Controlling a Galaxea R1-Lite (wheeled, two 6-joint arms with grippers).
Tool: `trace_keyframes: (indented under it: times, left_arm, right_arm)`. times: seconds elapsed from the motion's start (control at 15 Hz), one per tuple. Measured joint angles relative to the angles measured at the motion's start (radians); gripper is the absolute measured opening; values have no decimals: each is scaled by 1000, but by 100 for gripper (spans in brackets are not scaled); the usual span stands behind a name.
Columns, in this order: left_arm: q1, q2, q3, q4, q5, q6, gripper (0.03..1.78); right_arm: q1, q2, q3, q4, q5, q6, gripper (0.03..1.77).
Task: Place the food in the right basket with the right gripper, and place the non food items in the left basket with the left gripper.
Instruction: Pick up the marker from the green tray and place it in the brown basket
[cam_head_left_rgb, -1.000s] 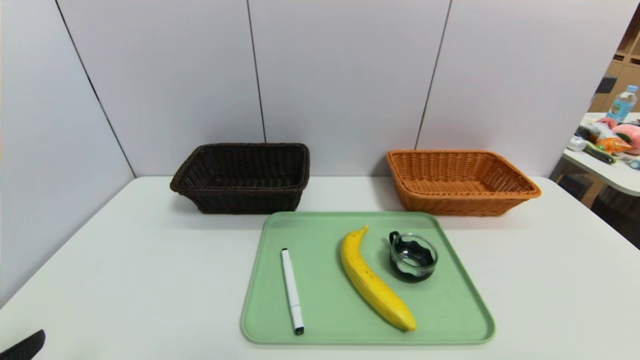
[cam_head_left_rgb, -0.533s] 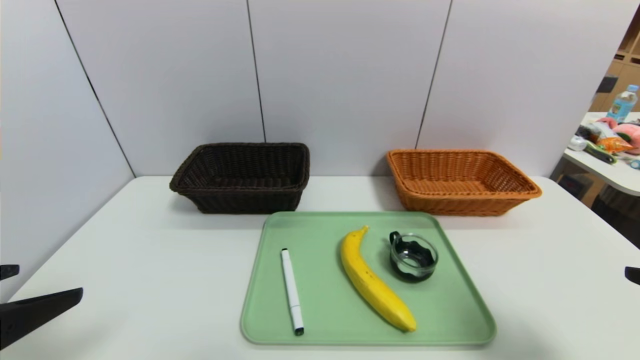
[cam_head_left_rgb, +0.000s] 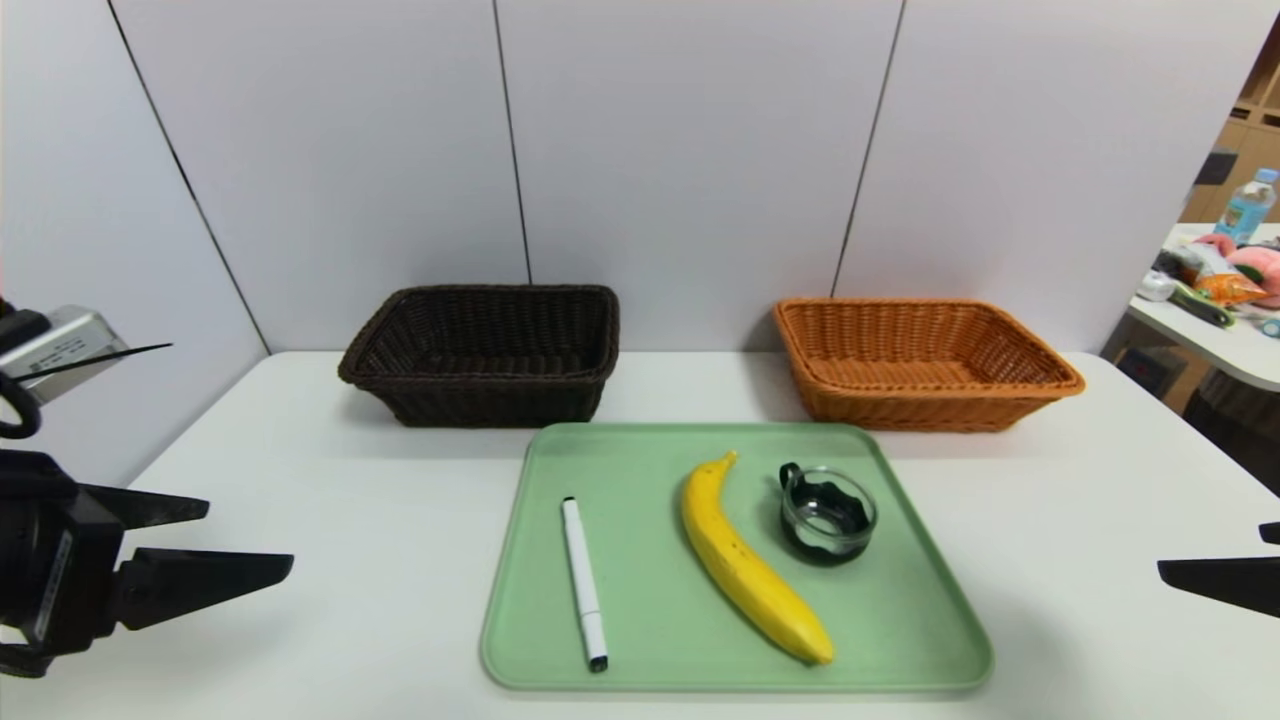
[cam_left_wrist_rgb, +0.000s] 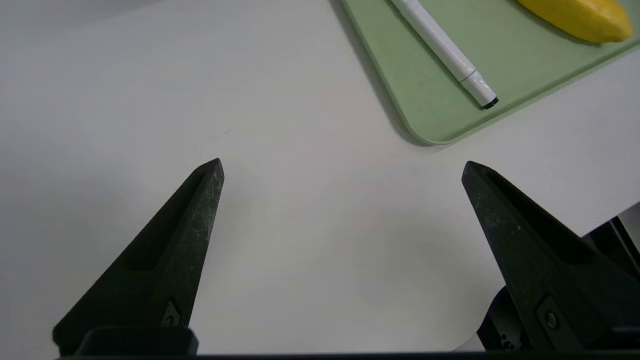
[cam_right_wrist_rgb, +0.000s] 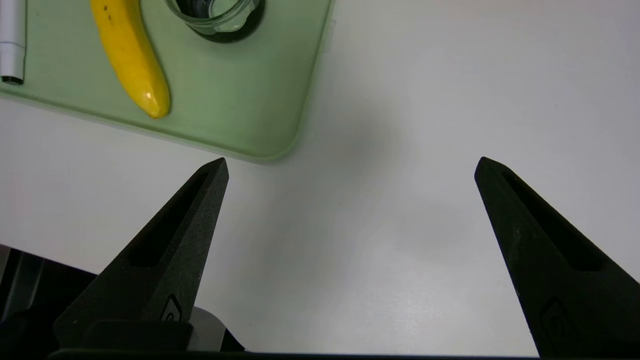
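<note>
Sorting not begun: my left hand (cam_head_left_rgb: 250, 545) and right hand (cam_head_left_rgb: 1200, 570) hover wide open, empty, flanking the tray (cam_head_left_rgb: 640, 450). Next, right hand must reach the banana (cam_head_left_rgb: 745, 565) mid-tray.

White table (cam_head_left_rgb: 330, 520). Green tray (cam_head_left_rgb: 640, 460) at centre, near edge. On it: white marker (cam_head_left_rgb: 582, 580) toward 9 o'clock, black tip nearest the camera; banana (cam_head_left_rgb: 745, 565) at centre, stem pointing to 12; small glass cup (cam_head_left_rgb: 826, 512) with black handle just beside the banana at 2 o'clock. Dark brown wicker basket (cam_head_left_rgb: 485, 355) at 11 o'clock from tray, orange wicker basket (cam_head_left_rgb: 920, 365) at 1 o'clock. Left gripper (cam_head_left_rgb: 225, 540) at 9 o'clock edge, fingers spread, over bare table. Right gripper (cam_head_left_rgb: 1225, 565) only partly in view at 3 o'clock edge.
</note>
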Motion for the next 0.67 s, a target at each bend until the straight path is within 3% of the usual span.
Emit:
trace_keyframes:
  times: [0.2,0.4,0.67]
  left_arm:
    - [-29,86,-14,-34,-102,8,169]
    - [-89,158,-18,-134,-114,7,169]
    - [-176,226,-15,-196,-118,8,169]
  right_arm:
    - [0,70,-33,20,115,-46,170]
    - [-1,131,-53,13,256,-76,170]
    - [-1,175,-51,-2,272,-74,170]
